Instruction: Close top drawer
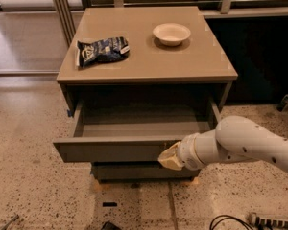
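The top drawer of the grey-brown cabinet is pulled out, and its inside shows nothing in it. Its flat handleless front panel faces me at the lower middle. My white arm comes in from the right. The gripper sits at the arm's yellowish tip, against the right part of the drawer's front panel. A lower drawer front shows just below, set further back.
On the cabinet top lie a dark blue chip bag at the left and a small white bowl at the back right. Speckled floor surrounds the cabinet. Cables lie at the lower right. A railing stands behind.
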